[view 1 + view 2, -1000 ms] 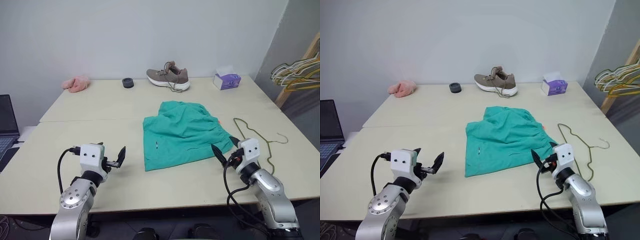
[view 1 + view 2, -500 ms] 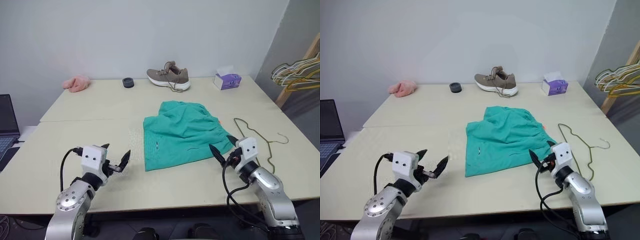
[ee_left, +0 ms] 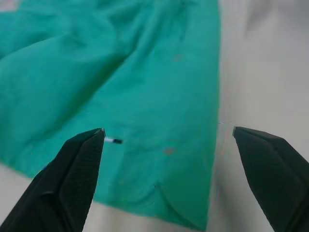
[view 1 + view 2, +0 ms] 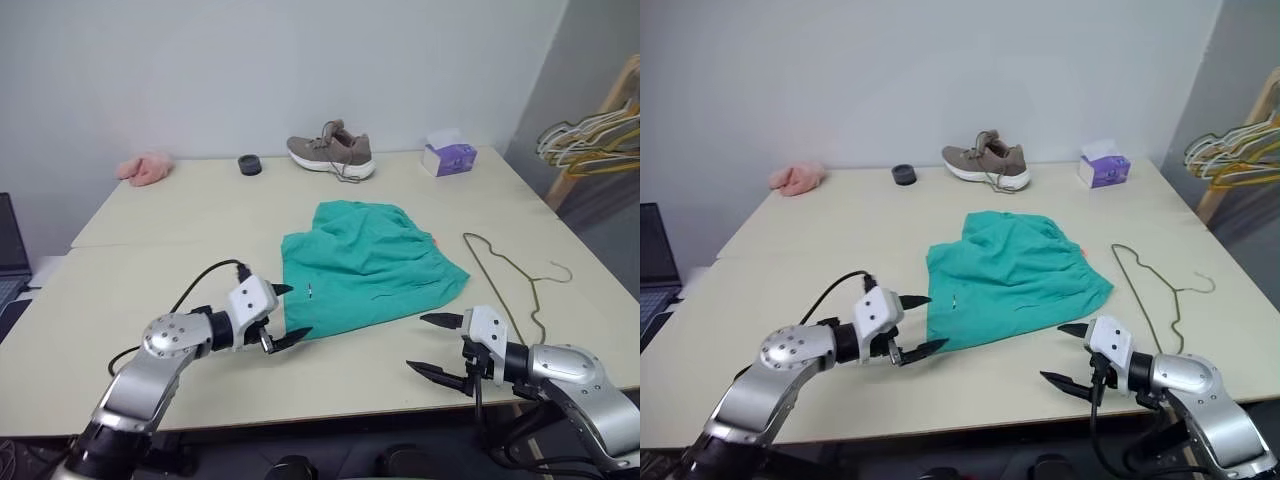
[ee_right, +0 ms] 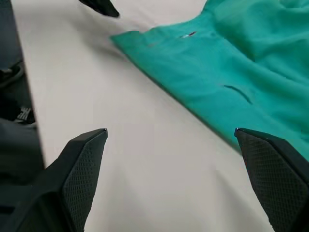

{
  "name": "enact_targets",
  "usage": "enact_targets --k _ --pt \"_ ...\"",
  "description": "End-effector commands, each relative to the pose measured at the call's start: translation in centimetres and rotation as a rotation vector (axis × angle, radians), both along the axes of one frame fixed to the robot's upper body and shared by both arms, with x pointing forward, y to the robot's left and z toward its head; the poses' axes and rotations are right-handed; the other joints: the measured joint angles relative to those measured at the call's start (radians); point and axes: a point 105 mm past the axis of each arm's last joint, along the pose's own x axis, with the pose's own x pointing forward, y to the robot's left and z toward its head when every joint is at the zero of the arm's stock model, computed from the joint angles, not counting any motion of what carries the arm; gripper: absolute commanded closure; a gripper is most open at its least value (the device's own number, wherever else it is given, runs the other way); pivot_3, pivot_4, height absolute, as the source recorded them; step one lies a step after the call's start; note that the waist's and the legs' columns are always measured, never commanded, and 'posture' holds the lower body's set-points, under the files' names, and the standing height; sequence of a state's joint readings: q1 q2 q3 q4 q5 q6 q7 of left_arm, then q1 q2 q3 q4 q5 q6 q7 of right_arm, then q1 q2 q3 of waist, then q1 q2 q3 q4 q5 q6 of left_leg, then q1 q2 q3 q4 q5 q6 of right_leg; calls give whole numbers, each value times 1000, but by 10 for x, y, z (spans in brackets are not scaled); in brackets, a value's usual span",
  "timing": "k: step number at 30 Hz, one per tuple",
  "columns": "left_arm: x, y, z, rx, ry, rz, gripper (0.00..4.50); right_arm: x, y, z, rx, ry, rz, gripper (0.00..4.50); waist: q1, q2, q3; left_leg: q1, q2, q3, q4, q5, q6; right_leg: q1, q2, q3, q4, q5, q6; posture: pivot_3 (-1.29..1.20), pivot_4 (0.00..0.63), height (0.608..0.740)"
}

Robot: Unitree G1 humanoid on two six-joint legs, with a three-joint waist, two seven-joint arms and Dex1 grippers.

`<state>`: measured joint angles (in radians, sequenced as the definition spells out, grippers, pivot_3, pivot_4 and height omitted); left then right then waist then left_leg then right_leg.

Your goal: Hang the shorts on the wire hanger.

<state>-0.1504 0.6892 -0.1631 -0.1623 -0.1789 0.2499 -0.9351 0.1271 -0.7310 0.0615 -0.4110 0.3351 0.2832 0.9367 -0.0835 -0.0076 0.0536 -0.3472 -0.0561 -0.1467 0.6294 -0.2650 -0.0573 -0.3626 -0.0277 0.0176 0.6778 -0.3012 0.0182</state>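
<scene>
The teal-green shorts [image 4: 365,265] lie flat in the middle of the table, waistband toward the right. Just to their right lies the wire hanger [image 4: 510,275], its hook pointing right. My left gripper [image 4: 292,312] is open at the shorts' near left corner, pointing right, with the hem [image 3: 193,193] between its spread fingers [image 3: 77,174] in the left wrist view. My right gripper [image 4: 420,342] is open over bare table near the front edge, in front of the shorts' near right corner, and points left. The right wrist view has the shorts [image 5: 241,63] beyond its fingers [image 5: 77,169].
Along the table's far edge stand a brown shoe [image 4: 332,152], a purple tissue box [image 4: 447,155], a small black round object [image 4: 248,164] and a pink fluffy cloth [image 4: 143,167]. Bunched white and yellow hangers [image 4: 590,140] hang off the right side. A laptop [image 4: 10,240] sits at the left.
My left gripper swung right to the shorts' near left corner. My right gripper drew back from the shorts toward the front edge and turned left. The shorts and hanger stayed put.
</scene>
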Motion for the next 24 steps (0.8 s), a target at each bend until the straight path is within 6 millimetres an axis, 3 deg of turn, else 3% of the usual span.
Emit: enact_targets --k 1,8,13,17,24 --pt "2 -1 -15 89 56 -101 0 -6 6 12 13 -26 33 8 -19 -1 1 0 0 0 0 0 0 0 0 0 0 0 0 -270 0 740" --pt "18 7 -47 235 108 -141 0 1 1 18 15 -75 -38 8 -78 -4 1 0 1 -1 0 -1 0 0 0 1 -1 1 1 -317 0 740" --pt "27 20 -60 293 118 -113 0 16 -11 20 -25 -116 -110 8 -91 -3 -2 4 1 -5 1 -1 0 5 0 0 -3 2 3 -324 0 740" --pt "35 24 -62 281 92 -71 851 36 -24 14 -166 -200 -130 0 -110 -1 -4 10 1 -7 1 -1 0 12 0 0 -3 2 4 -326 0 740" --pt "34 26 -64 247 100 -71 3077 54 -26 11 -249 -243 -86 0 -129 0 -4 18 2 -6 0 -1 0 18 0 -1 -3 1 3 -318 0 740"
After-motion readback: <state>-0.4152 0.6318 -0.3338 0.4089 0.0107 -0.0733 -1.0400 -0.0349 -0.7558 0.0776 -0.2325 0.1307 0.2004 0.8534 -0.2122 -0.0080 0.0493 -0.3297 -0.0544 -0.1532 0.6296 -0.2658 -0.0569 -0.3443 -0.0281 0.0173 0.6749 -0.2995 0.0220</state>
